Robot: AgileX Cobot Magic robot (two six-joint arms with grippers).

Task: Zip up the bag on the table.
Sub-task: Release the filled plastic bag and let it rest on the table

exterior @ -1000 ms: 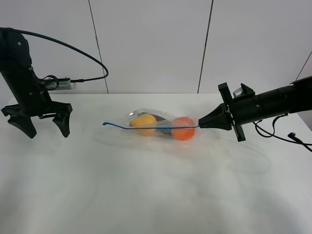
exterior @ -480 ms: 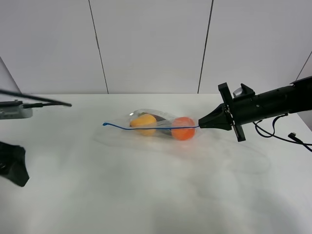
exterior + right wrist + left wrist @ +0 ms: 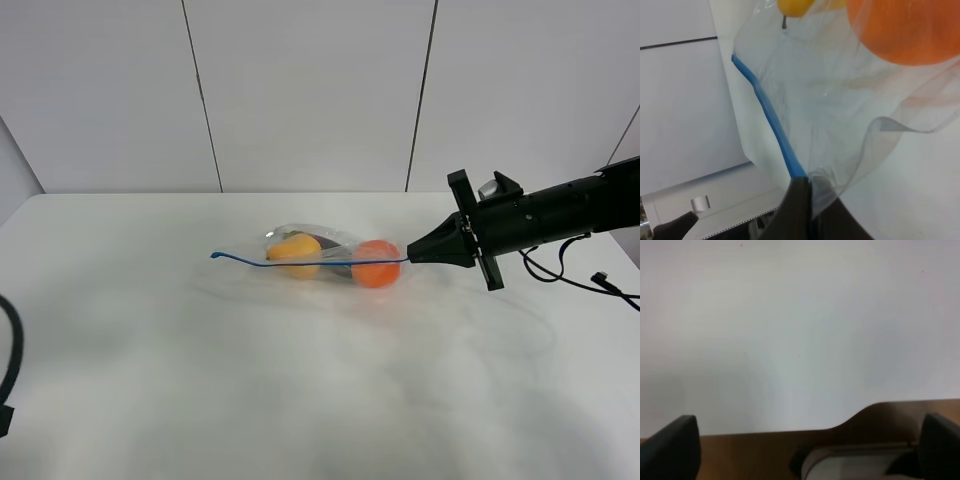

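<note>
right gripper (image 3: 412,254) pinches the bag (image 3: 320,255) by its blue zip strip (image 3: 771,117); left gripper (image 3: 805,450) gapes wide, apparently empty.

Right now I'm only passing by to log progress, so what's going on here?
The right claw is shut on one end of the blue zip strip of the bag, which lies on the table with fruit inside. The left claw is open, off at the table's edge, touching nothing.
</note>
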